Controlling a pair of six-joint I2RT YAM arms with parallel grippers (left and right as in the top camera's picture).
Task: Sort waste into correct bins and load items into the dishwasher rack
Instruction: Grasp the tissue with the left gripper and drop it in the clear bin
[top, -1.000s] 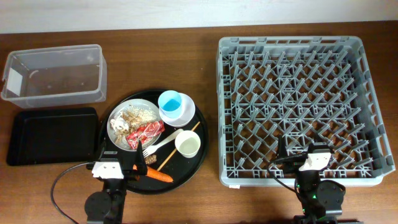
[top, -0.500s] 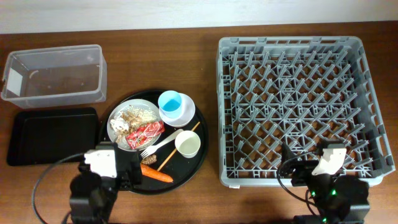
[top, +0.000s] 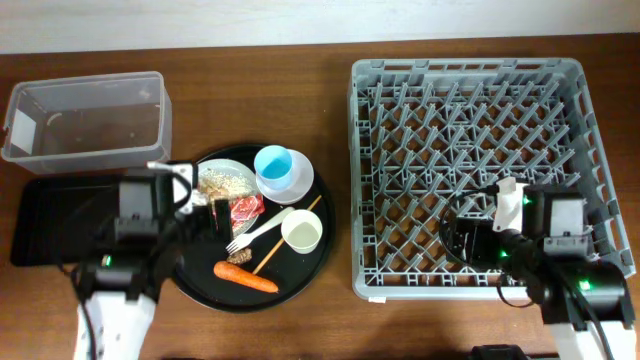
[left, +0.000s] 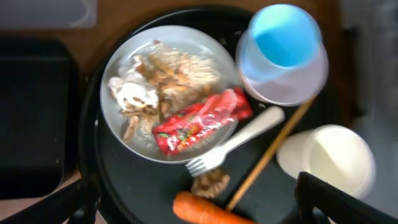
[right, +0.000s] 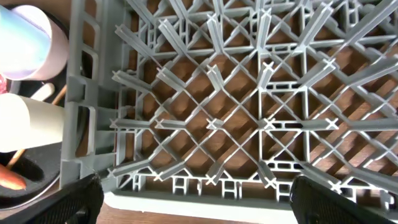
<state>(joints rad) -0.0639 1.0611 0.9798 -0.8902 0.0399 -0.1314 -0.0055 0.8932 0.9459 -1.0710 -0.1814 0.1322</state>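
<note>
Overhead, left gripper (left: 196, 186) hangs spread and empty over the scraps (top: 225, 180) on the plate (left: 107, 93) toward the table's left edge, seemingly lining up a pick; right gripper (right: 196, 190), also spread, idles over the rack (top: 357, 180).

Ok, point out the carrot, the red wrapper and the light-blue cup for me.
carrot (left: 208, 211), left wrist view, mid-body.
red wrapper (left: 202, 120), left wrist view, its centre.
light-blue cup (top: 273, 163), overhead view, blue inside.
</note>
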